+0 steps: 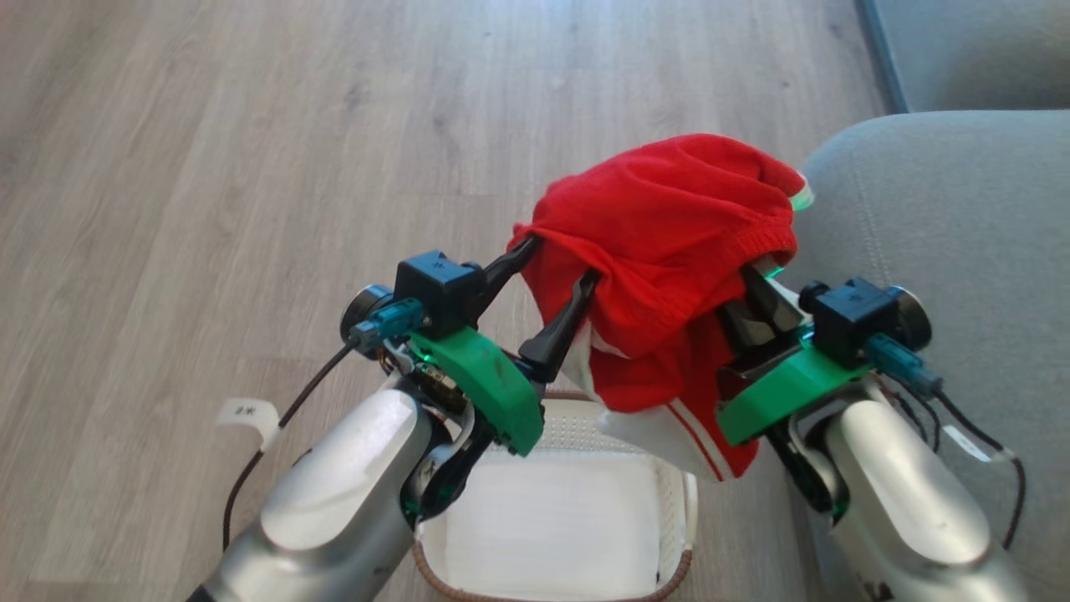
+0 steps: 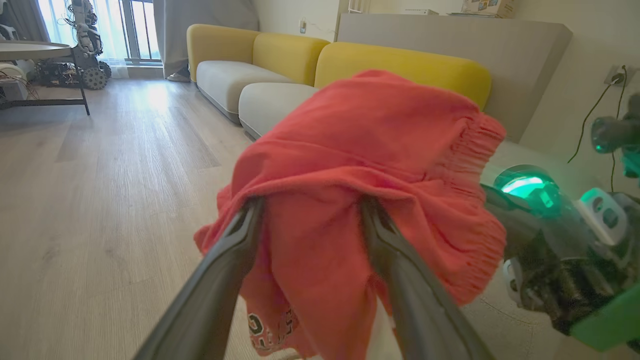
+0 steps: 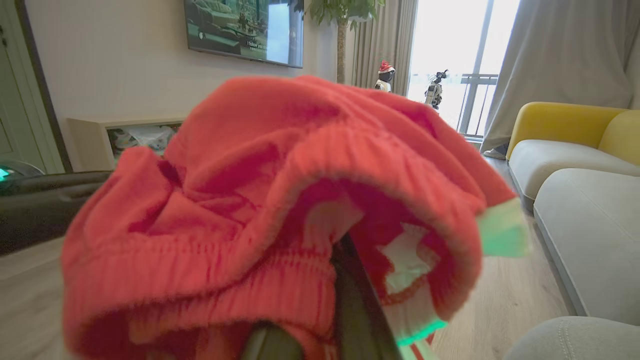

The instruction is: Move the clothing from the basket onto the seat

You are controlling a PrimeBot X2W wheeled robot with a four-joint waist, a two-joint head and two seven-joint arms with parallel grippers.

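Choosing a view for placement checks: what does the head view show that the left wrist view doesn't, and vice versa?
Head: the basket with its white liner, below the clothing. Left wrist: a yellow-backed sofa, a table, print on the clothing's hanging end. Both: the clothing draped over the left gripper, whose fingers are spread, and the right gripper beside it.

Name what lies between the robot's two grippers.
The clothing, draped over the fingers of the left gripper and the right gripper, as the head view shows.
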